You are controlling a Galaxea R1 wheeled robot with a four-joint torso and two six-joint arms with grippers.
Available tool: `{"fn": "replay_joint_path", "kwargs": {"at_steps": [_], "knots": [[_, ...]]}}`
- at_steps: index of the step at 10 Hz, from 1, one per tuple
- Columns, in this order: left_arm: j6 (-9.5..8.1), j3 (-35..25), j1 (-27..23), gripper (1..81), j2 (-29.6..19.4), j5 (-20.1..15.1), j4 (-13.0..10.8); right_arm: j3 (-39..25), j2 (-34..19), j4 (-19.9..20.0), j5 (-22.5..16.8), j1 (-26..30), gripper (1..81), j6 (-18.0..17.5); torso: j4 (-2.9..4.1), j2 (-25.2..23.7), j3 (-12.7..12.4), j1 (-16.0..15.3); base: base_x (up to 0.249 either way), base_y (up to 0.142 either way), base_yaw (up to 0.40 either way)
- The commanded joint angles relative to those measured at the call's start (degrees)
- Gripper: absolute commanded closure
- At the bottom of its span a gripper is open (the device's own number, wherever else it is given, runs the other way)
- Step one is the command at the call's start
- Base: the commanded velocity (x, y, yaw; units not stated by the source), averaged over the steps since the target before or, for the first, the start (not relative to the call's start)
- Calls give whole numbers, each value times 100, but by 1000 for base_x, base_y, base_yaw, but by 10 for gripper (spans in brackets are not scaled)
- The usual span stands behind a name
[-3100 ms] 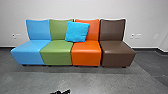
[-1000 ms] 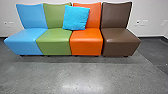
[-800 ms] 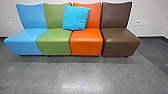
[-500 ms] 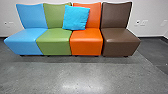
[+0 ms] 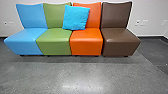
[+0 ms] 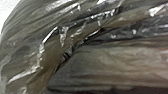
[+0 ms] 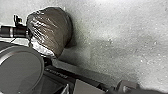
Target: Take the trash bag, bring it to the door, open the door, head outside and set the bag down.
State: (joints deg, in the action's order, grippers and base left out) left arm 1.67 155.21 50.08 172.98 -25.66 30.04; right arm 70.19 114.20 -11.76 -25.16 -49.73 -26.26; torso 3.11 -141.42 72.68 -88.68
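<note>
The glossy grey-brown plastic trash bag (image 7: 53, 27) is positioned directly at the left gripper (image 7: 28, 32). Opening and hold of the left gripper and right gripper: cannot be determined. Ahead, a square bright-blue fabric cushion (image 5: 76, 18) leans on a row of multicoloured padded seats (image 5: 53, 42).

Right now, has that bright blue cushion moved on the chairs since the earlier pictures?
No. The cushion still leans across the seam between the green chair and the orange chair, as before; only the robot's view shifted.
</note>
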Motion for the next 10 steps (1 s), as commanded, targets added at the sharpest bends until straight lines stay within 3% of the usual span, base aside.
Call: {"fn": "replay_joint_path", "kwargs": {"at_steps": [1, 3, 5, 7, 10], "knots": [[44, -43, -301, 811, -71, -431, -77, -130, -255, 43, -279, 371, 10, -11, 0, 562, 0, 363, 0, 0, 0], [114, -52, -283, 811, -88, -440, -77, -77, -211, 34, -270, 283, 10, -3, 0, 890, 0, 566, 0, 0, 0], [141, -52, -257, 811, -123, -440, -77, 107, -79, 43, -261, 116, 10, -2, 0, 1299, -551, 817, 0, 0, 0], [176, -52, -239, 811, -150, -449, -77, 257, 70, 34, -217, -60, 10, -2, 0, 1596, -730, 990, 0, 0, 0], [185, -61, -204, 811, -185, -457, -86, 626, 334, 43, -173, -349, 10, 7, 0, 2151, -1302, 1353, 0, 0, 0]]}}
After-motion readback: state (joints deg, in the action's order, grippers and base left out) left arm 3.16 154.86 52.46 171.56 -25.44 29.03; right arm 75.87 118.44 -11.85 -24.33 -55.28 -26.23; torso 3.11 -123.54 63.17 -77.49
